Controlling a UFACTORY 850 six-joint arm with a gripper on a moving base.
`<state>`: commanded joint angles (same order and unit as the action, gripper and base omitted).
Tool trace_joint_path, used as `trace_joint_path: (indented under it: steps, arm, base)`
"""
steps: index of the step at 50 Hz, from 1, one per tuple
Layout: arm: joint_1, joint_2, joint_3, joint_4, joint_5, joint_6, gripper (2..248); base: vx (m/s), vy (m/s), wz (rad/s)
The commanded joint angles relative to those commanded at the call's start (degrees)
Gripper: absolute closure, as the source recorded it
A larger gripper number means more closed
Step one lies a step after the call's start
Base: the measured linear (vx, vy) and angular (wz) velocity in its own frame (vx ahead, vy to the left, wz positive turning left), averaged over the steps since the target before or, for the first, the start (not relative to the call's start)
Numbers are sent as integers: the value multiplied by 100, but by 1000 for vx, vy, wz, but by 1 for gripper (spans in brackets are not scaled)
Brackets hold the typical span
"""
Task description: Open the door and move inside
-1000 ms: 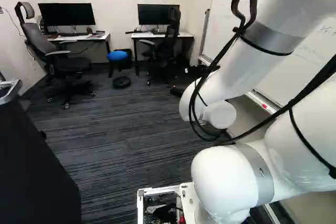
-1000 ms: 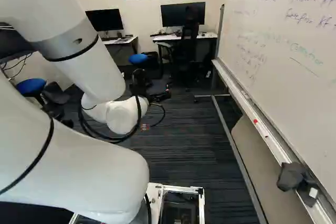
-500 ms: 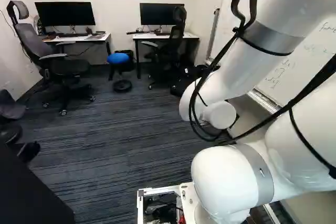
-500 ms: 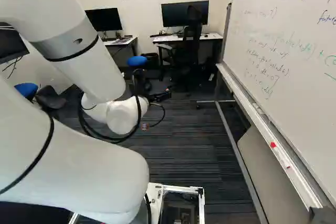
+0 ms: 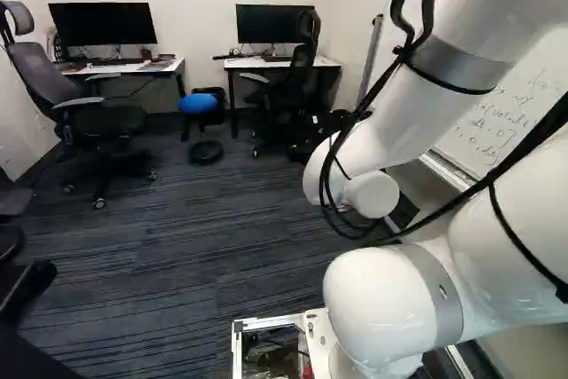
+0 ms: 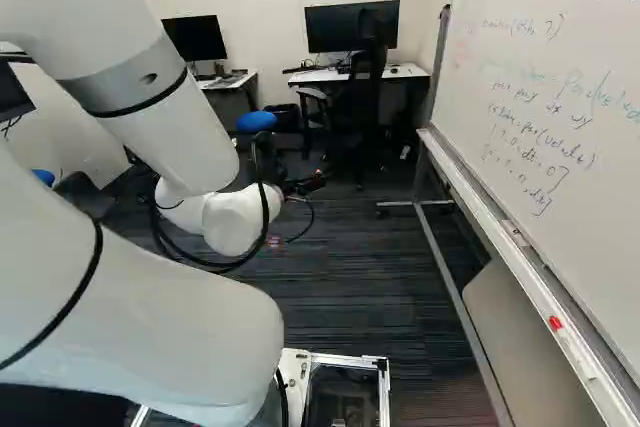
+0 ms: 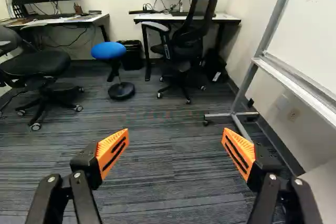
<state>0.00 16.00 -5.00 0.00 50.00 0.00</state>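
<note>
Black office swivel chair (image 7: 37, 64): ahead, to the left of the pincer (image 7: 176, 136). Blue-topped stool (image 7: 108, 50): ahead, nearer its midline. Pincer: released, pads well apart, nothing between. Mesh-backed desk chair (image 7: 189, 40): ahead, slightly right. Wheeled whiteboard (image 7: 315, 24): ahead, right. Door: in no view, bearing from pincer unknown. Step, as judged: driving inside; go slowly, arm tucked, giving whiteboard foot (image 7: 231, 115) and chair casters a wide berth.

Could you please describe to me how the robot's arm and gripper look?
The arm is glossy white, with rounded joints and grey bands; black cables run outside it, with thin black straps around it. The gripper is black, with two fingers, silver screws and orange wedge-shaped pads with dark slots.
</note>
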Motion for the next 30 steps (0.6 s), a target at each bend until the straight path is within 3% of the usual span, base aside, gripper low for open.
trace_joint_path:
  steps: [30]
  arm:
    - [0, 0, 0, 0, 0, 0, 3]
  base:
    - [186, 39, -15]
